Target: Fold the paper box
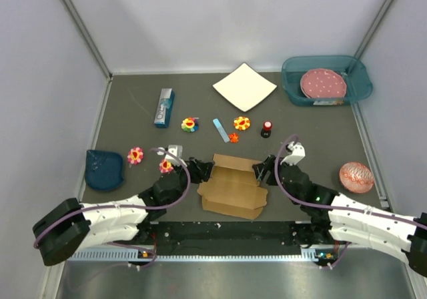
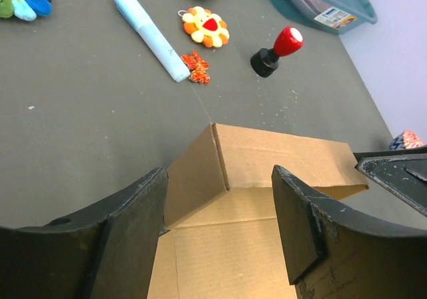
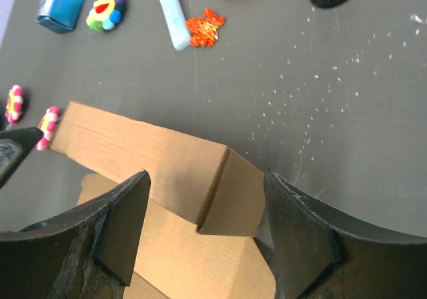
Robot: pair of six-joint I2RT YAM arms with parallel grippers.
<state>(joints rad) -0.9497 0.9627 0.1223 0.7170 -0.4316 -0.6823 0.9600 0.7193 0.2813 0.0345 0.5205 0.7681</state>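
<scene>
Item: box (image 1: pixel 232 187), brown cardboard, part-folded
Location: tabletop (image 1: pixel 133 122), near-centre, between the two arms
Long axis: runs left to right across the tabletop, slightly skewed; rear wall stands up, tray opens upward, front edge faces the bases
State, left fingers (image 2: pixel 130 229): spread, gripping nothing, straddling the box's left rear corner, which lies just ahead and below
State, right fingers (image 3: pixel 303 229): spread, gripping nothing, straddling the right rear corner and its short end flap
Contact with card: cannot tell
Nearness: about equal, one arm at each end
Judgement: the next fold likely turns each end flap inward across the long axis, both arms working together
</scene>
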